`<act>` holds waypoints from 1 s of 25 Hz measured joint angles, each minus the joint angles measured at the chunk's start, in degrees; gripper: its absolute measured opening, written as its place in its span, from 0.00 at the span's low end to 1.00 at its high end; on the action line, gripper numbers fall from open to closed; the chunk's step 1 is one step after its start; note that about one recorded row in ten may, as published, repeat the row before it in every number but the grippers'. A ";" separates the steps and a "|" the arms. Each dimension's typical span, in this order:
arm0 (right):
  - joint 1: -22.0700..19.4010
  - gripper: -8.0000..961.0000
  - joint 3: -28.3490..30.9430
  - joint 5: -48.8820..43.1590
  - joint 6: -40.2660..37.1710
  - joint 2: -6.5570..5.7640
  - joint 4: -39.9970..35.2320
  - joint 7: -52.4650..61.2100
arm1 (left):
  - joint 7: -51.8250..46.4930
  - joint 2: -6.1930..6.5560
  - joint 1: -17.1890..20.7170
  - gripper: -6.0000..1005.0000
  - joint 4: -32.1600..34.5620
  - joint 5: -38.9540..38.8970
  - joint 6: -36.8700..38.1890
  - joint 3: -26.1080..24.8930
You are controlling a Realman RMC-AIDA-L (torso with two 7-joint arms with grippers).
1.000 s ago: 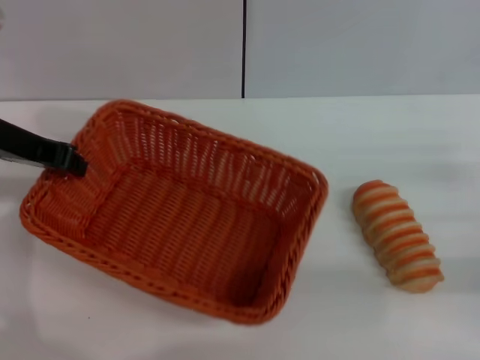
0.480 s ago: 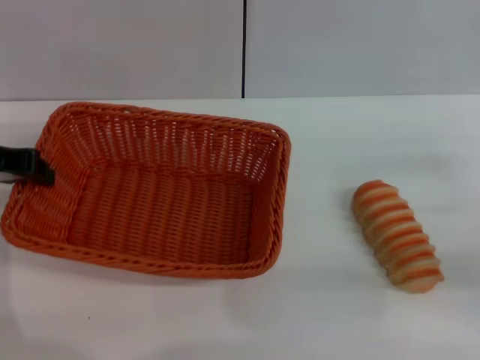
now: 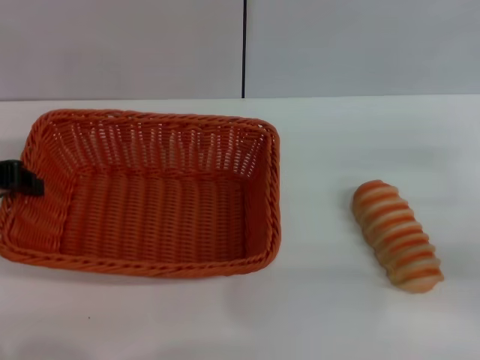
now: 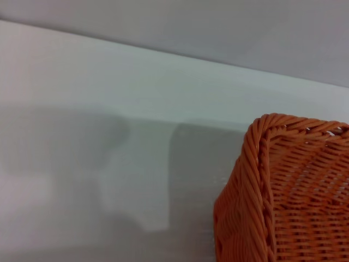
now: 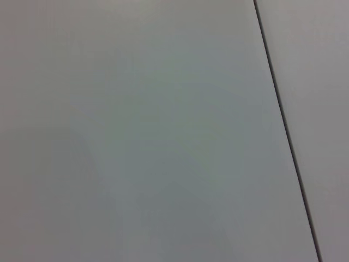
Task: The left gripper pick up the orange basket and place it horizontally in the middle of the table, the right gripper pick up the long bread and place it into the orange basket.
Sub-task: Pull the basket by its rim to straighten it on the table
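Note:
The orange basket (image 3: pixel 273 187) lies flat on the white table (image 3: pixel 330 142), left of the middle, with its long sides running left to right. At the basket's left short rim, the black tip of my left gripper (image 3: pixel 24 182) is clamped on the weave; the arm behind it is out of view. The left wrist view shows one braided corner of the orange basket (image 4: pixel 255 185) over the table. The long bread (image 3: pixel 397 236), striped orange-brown, rests on the table well to the right of the basket, untouched. My right gripper is out of view.
A grey wall with a dark vertical seam (image 3: pixel 244 49) stands behind the table's far edge. The right wrist view shows only that wall and the seam (image 5: pixel 283 120). Bare tabletop separates basket and bread.
The basket has swung from a slanted pose to a level one and slid left. The left gripper has drawn back toward the left edge with the rim. The bread has not moved.

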 joint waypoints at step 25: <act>0.00 0.40 -0.79 -0.04 0.45 0.05 0.08 0.01 | 0.63 0.53 1.98 0.24 -2.88 -6.55 1.10 -1.22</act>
